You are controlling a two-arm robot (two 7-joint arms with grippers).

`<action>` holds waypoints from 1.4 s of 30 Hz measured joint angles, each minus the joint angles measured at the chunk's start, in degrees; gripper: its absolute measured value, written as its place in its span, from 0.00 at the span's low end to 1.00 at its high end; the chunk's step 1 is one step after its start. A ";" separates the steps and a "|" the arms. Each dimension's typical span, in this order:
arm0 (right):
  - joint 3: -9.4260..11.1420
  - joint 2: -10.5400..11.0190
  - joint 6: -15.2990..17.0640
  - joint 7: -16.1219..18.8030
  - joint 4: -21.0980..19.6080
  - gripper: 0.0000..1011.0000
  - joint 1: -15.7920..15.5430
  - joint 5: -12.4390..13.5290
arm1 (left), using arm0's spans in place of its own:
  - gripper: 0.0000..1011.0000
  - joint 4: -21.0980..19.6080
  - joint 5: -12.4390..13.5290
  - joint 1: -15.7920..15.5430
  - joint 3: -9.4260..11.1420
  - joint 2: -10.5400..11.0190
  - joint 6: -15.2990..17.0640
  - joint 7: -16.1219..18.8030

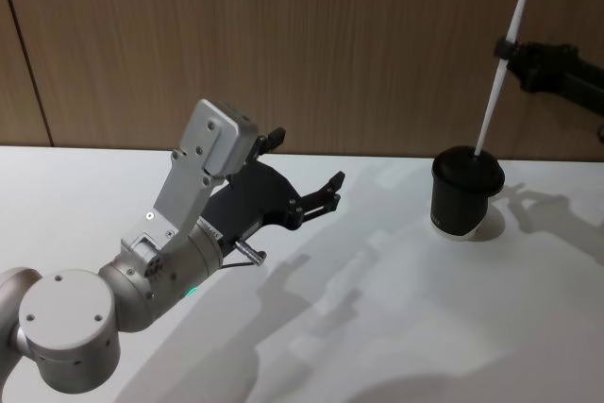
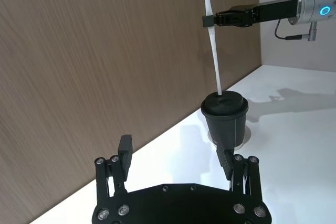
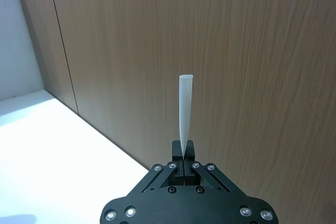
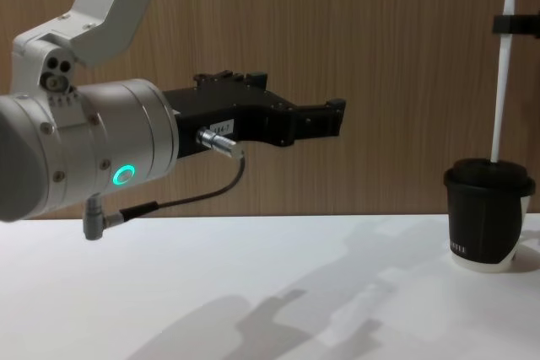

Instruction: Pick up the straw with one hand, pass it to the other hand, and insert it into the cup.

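Note:
The white straw (image 1: 494, 87) stands nearly upright, its lower end at the lid of the black cup (image 1: 464, 197) on the table's right side. My right gripper (image 1: 507, 47), all black, is shut on the straw near its upper end, above the cup. The right wrist view has the straw (image 3: 185, 111) rising from between the closed fingers (image 3: 177, 153). My left gripper (image 1: 308, 159), with silver wrist and green ring, hovers open over the table's middle left, nothing between its fingers. From the left wrist, the cup (image 2: 224, 121) and straw (image 2: 212, 45) lie ahead of that gripper (image 2: 176, 153).
The white table (image 1: 377, 327) stretches from the left arm to the cup. A brown wood-panelled wall (image 1: 330, 35) stands right behind the table's far edge, close to the cup and the right arm.

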 joint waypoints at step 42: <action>-0.43 -0.82 -0.53 1.14 1.41 0.60 0.20 -0.29 | 0.99 0.00 0.00 0.00 0.00 0.00 0.00 0.00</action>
